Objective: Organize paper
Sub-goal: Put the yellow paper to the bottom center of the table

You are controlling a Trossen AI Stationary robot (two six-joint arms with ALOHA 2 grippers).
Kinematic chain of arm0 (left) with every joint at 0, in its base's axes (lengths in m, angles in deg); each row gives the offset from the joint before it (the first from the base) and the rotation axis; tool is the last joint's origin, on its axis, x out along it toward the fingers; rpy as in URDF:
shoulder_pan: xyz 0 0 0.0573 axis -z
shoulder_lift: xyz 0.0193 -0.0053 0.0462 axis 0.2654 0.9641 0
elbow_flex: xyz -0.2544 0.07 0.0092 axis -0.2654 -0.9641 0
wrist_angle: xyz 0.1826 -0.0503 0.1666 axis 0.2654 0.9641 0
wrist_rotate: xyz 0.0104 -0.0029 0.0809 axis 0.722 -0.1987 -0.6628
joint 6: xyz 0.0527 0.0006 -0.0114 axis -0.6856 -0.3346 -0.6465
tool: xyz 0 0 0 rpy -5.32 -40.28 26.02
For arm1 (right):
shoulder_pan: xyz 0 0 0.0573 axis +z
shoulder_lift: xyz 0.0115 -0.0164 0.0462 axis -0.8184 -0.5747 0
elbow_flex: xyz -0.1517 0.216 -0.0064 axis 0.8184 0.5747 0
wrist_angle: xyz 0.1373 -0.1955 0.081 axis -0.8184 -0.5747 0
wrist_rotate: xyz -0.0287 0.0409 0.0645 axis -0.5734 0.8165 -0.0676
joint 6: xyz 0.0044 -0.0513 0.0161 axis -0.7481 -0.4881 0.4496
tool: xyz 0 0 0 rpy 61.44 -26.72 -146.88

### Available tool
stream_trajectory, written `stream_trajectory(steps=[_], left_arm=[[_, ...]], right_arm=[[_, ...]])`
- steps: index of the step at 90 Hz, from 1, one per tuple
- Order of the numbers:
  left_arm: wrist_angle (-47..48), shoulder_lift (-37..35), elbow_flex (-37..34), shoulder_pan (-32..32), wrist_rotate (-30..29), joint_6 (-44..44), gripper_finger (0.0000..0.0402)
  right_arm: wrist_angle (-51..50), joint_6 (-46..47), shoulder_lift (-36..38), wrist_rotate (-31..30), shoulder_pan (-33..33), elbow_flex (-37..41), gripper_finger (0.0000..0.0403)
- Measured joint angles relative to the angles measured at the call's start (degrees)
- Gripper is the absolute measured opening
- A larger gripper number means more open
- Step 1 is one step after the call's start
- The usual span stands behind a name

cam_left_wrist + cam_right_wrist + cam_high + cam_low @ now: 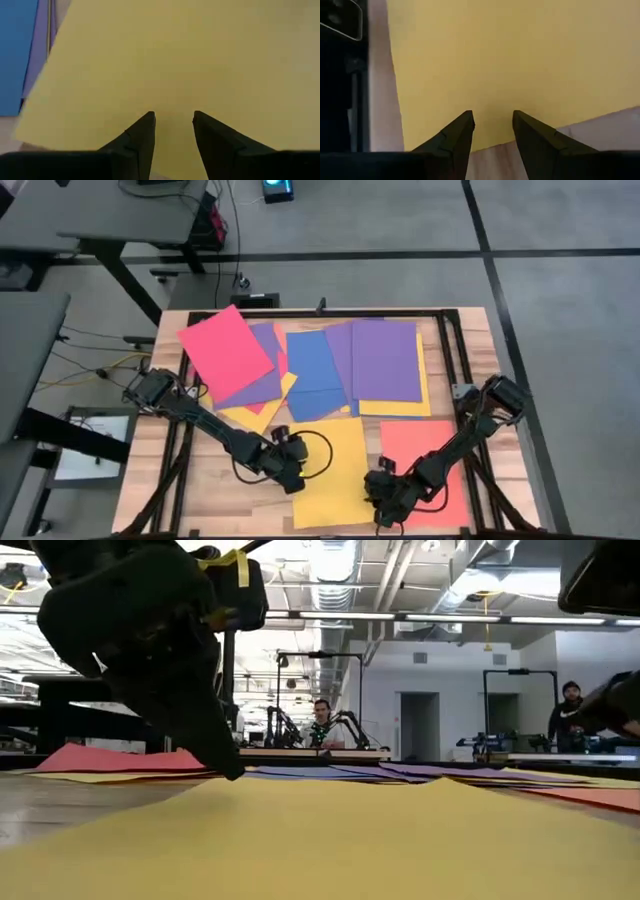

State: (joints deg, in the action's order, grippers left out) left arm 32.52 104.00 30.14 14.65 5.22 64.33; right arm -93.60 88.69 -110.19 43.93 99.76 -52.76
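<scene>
Your left hand [291, 467] is reaching low over the left edge of the yellow sheet [335, 470] at the table's [150, 480] front, fingers spread. Your right hand [383, 498] is hovering at that sheet's right edge, fingers also spread. Most of the other coloured paper [310, 365] is lying overlapped farther back.

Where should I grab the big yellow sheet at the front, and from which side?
Judging by its pose, take the yellow sheet by its left edge, coming in low from the left with the left gripper, which is open there. It lies flat on the table, so a finger must slip under the edge.
</scene>
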Motion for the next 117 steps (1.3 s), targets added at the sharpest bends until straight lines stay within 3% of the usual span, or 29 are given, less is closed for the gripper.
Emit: stream_trajectory(steps=[62,79,98,117], left_arm=[[-1.6,0.0,0.0,-2.7,0.0,-7.6,0.0118],[1.7,-1.5,2.3,-2.7,-3.3,-7.6,0.0118],[2.9,-2.7,5.3,1.5,-4.3,-8.4,0.0118],[3.0,-1.0,3.5,5.7,-3.9,0.3,0.0118]], right_arm=[[1.2,6.8,0.0,1.1,1.2,-0.4,0.0136],[0.9,8.7,0.0,1.1,1.0,-0.6,0.0136],[-4.7,-3.9,0.0,0.9,0.3,-4.2,0.0136],[-11.5,-19.2,-0.2,1.3,-2.6,-6.5,0.0137]])
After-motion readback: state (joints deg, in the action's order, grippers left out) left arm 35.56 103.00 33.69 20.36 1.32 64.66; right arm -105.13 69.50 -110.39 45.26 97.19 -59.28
